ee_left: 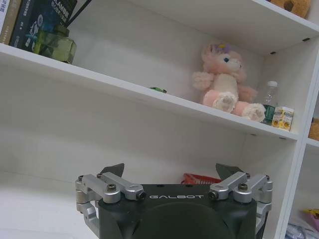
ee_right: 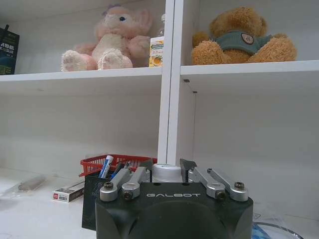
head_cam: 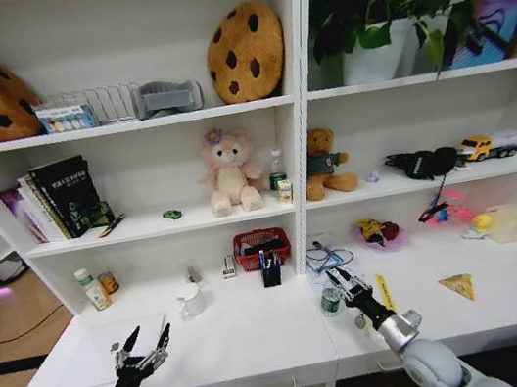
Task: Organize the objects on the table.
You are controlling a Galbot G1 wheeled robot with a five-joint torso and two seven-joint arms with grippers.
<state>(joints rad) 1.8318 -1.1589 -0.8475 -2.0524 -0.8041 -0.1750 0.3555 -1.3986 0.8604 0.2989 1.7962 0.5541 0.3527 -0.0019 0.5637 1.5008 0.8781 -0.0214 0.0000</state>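
On the white table [head_cam: 264, 346], my right gripper [head_cam: 341, 281] is closed around a small white-capped bottle [head_cam: 329, 302] with a green label. In the right wrist view its cap [ee_right: 167, 174] sits between the narrowed fingers [ee_right: 145, 165]. My left gripper [head_cam: 141, 346] hovers open over a flat silver laptop [head_cam: 103, 363] at the table's left, holding nothing. A black holder [head_cam: 271, 271] with blue and black pens [ee_right: 105, 166] stands at the centre back. A yellow wedge [head_cam: 459, 286] lies to the right. A tiny green car [head_cam: 173, 214] sits on the shelf above.
Behind the pen holder stands a red basket [head_cam: 261, 246]. A white mug [head_cam: 191, 302], two small jars [head_cam: 96, 288] and a small box [head_cam: 228, 266] stand along the back. Cable [head_cam: 324, 256], colourful toy [head_cam: 377, 231] and clear tub [head_cam: 508, 223] lie right. Plush bears sit on the shelf.
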